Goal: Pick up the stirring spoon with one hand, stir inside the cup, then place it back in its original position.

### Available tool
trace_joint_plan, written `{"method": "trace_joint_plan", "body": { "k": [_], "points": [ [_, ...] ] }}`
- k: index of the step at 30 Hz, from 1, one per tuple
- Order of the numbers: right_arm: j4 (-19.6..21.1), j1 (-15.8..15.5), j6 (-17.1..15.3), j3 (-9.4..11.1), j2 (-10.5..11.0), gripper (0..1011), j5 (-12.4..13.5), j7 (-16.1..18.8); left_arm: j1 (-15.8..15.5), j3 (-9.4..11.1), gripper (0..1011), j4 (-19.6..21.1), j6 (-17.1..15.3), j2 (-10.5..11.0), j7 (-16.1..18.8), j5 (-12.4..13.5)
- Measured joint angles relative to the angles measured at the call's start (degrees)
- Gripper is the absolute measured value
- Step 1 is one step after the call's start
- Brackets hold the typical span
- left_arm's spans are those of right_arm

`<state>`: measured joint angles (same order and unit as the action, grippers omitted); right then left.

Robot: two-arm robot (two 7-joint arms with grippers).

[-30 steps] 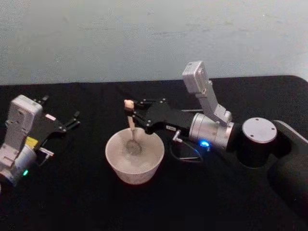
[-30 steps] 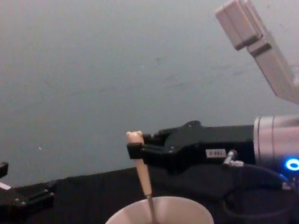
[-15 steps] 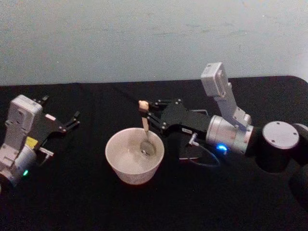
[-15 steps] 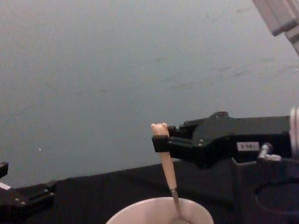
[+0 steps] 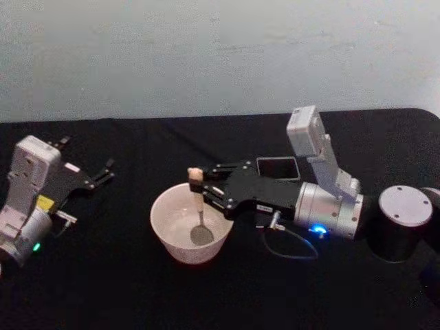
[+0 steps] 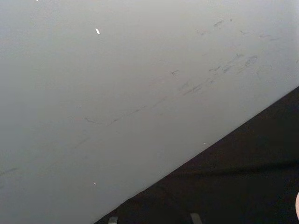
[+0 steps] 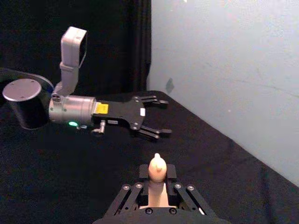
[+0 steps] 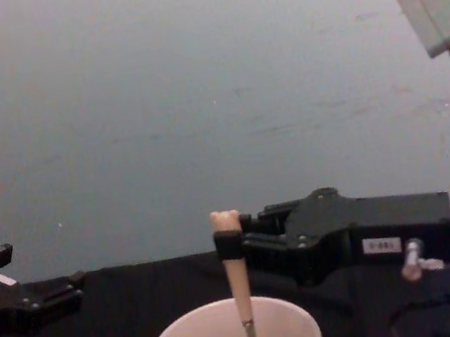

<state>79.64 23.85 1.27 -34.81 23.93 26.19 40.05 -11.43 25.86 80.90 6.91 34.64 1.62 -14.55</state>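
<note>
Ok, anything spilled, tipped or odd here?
Nothing stands out: the cup sits upright, no spill visible; the right gripper holds the stirring spoon upright inside it; the holder stands behind; the left gripper idles at far left.

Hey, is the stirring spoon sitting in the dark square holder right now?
No, the right gripper holds the stirring spoon upright with its bowl inside the cup, apart from the holder.
</note>
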Motion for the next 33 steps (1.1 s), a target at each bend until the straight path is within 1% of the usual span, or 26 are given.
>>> {"method": "trace_joint_plan", "body": {
  "k": [3, 6, 9, 14, 15, 17, 19, 22, 26, 31, 33],
  "points": [
    [-0.36, 0.34, -0.09, -0.49, -0.53, 210, 0.14, 0.08, 0.00, 0.00, 1001, 0.00, 0.00, 0.00, 0.00, 0.00],
    [-1.29, 1.12, -0.21, -1.29, -1.66, 210, 0.23, 0.13, 0.00, 0.00, 1001, 0.00, 0.00, 0.00, 0.00, 0.00],
    [-2.10, 1.68, -0.36, -1.67, -2.44, 210, 0.31, 0.08, 0.00, 0.00, 1001, 0.00, 0.00, 0.00, 0.00, 0.00],
    [-4.28, 3.08, -0.81, -2.37, -4.32, 210, -0.04, -1.23, 0.00, 0.00, 1001, 0.00, 0.00, 0.00, 0.00, 0.00],
    [-5.00, 3.49, -0.89, -2.49, -4.86, 210, -0.44, -1.79, 0.00, 0.00, 1001, 0.00, 0.00, 0.00, 0.00, 0.00],
    [-5.40, 3.70, -0.91, -2.53, -5.17, 210, -0.61, -2.08, 0.00, 0.00, 1001, 0.00, 0.00, 0.00, 0.00, 0.00],
    [-6.66, 4.32, -0.99, -2.56, -6.04, 210, -1.06, -2.94, 0.00, 0.00, 1001, 0.00, 0.00, 0.00, 0.00, 0.00],
    [-8.27, 5.04, -0.98, -2.40, -7.07, 210, -1.60, -4.03, 0.00, 0.00, 1001, 0.00, 0.00, 0.00, 0.00, 0.00],
    [-10.36, 5.87, -0.83, -1.44, -8.13, 210, -1.96, -5.17, 0.00, 0.00, 1001, 0.00, 0.00, 0.00, 0.00, 0.00],
    [-11.18, 6.15, -0.73, -0.33, -8.24, 210, -2.05, -5.74, 0.00, 0.00, 1001, 0.00, 0.00, 0.00, 0.00, 0.00],
    [-11.15, 6.13, -0.68, 0.06, -7.90, 210, -2.19, -5.76, 0.00, 0.00, 1001, 0.00, 0.00, 0.00, 0.00, 0.00]
  ]
}}
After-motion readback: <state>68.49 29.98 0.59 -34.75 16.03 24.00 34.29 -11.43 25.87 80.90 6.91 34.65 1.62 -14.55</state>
